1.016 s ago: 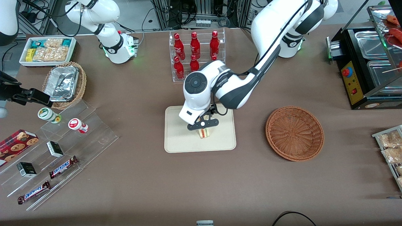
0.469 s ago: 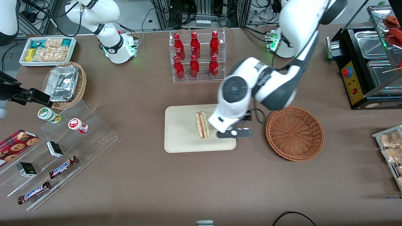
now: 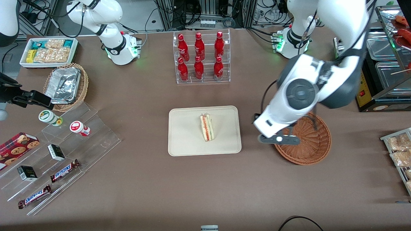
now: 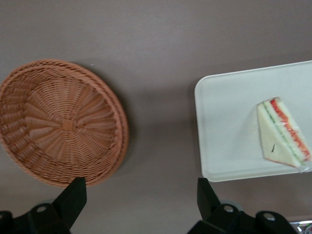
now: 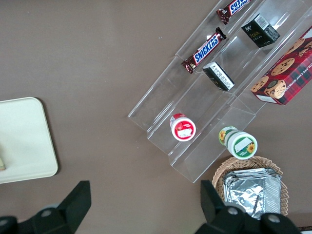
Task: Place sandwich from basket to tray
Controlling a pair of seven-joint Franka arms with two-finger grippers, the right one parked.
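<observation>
**Sandwich released on the tray; arm drawn back over the basket**

Front view: The sandwich (image 3: 207,127) is seen lying on the tray (image 3: 183,141), near its middle, with nothing touching it. A second ago it was clamped under the gripper at the same spot; half a second ago the gripper had already let go and stood just beside it at the tray's edge. Now the gripper (image 3: 278,139) is held above the rim of the basket (image 3: 308,150), well apart from the tray, toward the working arm's end of the table. The basket is seen to hold nothing.

Left wrist view: The fingers (image 4: 73,197) are shown spread wide apart, with nothing between them. Bare table is seen under the gap, with the basket (image 4: 61,122) and the tray (image 4: 219,131) lying apart, one to each side. The sandwich (image 4: 282,132) is seen flat inside the tray's rim.

Right wrist view: Only a corner of the tray (image 5: 24,141) is shown.

The placing is judged done; only the arm's retreat seems left.
</observation>
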